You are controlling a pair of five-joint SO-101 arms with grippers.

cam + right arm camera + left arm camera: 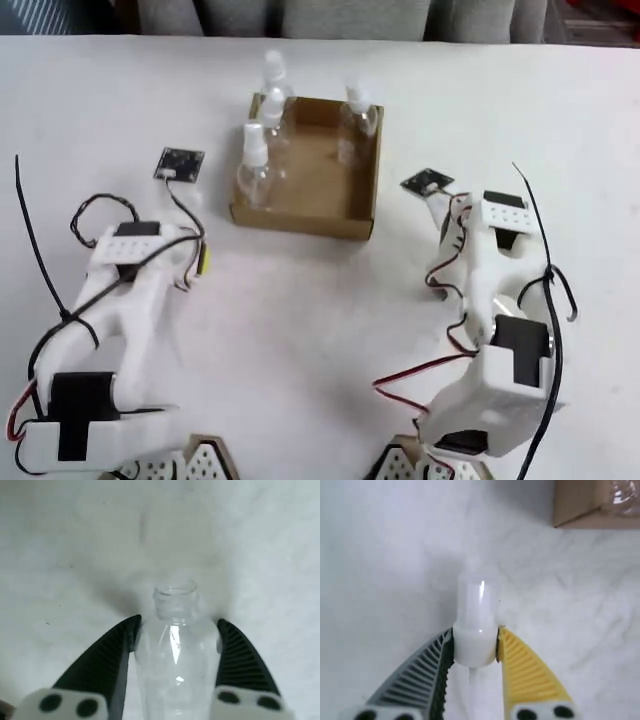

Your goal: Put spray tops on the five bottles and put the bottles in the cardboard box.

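You're nearly done on this worktop (320,320): the cardboard box (305,222) has four capped bottles (255,170) standing at it. Three are clearly inside, but I can't tell if the far-corner one (273,70) is in or just behind the wall. What's left is the fifth bottle (175,665) – no top yet, clamped at the shoulder by the right gripper (177,630) fingers, off the box's right side. The left gripper (474,640) fingers pinch the last spray top (476,612) – cap it, then box it.
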